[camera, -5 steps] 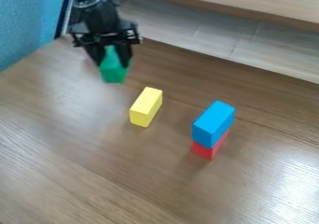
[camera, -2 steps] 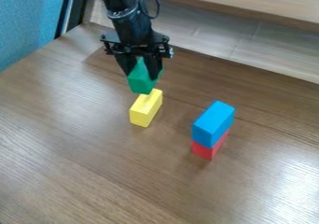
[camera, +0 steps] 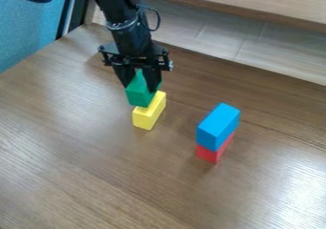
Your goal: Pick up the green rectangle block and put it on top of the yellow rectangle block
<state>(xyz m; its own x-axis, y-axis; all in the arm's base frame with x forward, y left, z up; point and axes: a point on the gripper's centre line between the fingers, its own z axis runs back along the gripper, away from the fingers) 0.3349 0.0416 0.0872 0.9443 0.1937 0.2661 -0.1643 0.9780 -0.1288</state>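
The tool pinches 1 green block over 1 yellow block; 1 blue block tops 1 red block.

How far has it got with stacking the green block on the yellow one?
The green block is off the table, gripped in the gripper, and overlaps the yellow block in view; contact is unclear. Left: settling it on top, if needed, then letting go.
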